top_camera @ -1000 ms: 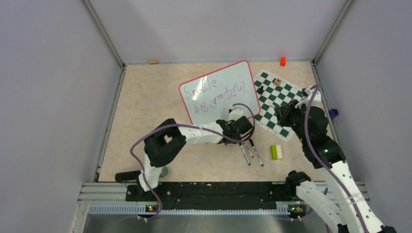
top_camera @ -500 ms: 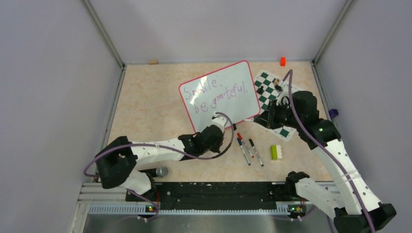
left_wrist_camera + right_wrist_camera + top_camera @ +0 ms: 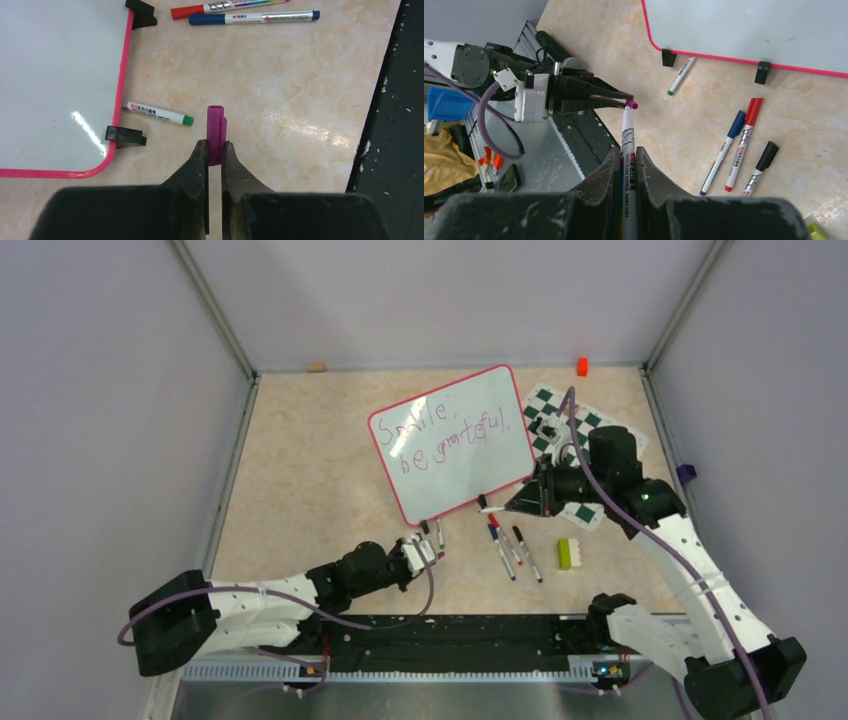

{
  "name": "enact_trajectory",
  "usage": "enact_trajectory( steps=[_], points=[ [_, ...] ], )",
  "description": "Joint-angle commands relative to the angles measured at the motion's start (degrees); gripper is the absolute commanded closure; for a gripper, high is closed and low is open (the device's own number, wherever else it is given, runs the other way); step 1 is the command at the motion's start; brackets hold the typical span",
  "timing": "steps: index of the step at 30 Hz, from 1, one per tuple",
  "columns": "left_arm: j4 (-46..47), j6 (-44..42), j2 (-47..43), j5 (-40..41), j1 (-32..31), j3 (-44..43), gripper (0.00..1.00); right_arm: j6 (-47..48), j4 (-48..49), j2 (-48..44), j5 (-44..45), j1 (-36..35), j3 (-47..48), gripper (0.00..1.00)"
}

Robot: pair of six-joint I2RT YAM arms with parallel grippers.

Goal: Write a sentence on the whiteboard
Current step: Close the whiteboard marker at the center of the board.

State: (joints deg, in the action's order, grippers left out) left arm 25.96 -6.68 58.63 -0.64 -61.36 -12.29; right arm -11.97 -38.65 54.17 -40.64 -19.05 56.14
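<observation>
The whiteboard (image 3: 450, 440) lies at mid table, red-rimmed, with two black feet on its near edge. The sentence (image 3: 448, 436) is purple handwriting in two lines, "Smile, be grateful,". My left gripper (image 3: 435, 554) is low, near the front rail, shut on a purple marker cap (image 3: 216, 131), just off the board's near corner (image 3: 60, 75). My right gripper (image 3: 515, 502) hovers right of the board's near edge, shut on a white marker (image 3: 628, 145) that points toward the left gripper (image 3: 621, 97). The board's edge also shows in the right wrist view (image 3: 749, 30).
A green-capped marker (image 3: 157, 113) lies by the board's foot (image 3: 125, 136). Blue (image 3: 724, 150), red (image 3: 741, 142) and black (image 3: 760, 162) markers lie together. A chess mat (image 3: 590, 430), a green brick (image 3: 566, 553) and an orange block (image 3: 582, 366) are at the right. The black rail (image 3: 430, 635) runs along the front.
My left arm has pulled back from the board's near edge toward the front rail. My right arm has swung left off the chess mat, carrying the marker toward the board's near edge.
</observation>
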Motion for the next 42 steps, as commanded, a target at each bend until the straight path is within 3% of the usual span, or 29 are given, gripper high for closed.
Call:
enact_trajectory(
  steps=[1, 10, 42],
  points=[
    [13.8, -7.9, -2.9, -1.1, 0.1, 1.9, 1.0, -0.6, 5.4, -0.7, -5.3, -0.6, -2.6, 1.0],
    [12.1, -8.4, -2.5, -2.5, 0.2, 1.0, 1.0, -3.9, 10.1, 3.1, -0.5, -9.3, -6.0, 1.0],
    [11.4, -9.8, -2.9, -3.5, 0.2, 0.9, 1.0, -6.9, 16.6, 10.0, 2.8, -15.0, -10.4, 1.0]
  ],
)
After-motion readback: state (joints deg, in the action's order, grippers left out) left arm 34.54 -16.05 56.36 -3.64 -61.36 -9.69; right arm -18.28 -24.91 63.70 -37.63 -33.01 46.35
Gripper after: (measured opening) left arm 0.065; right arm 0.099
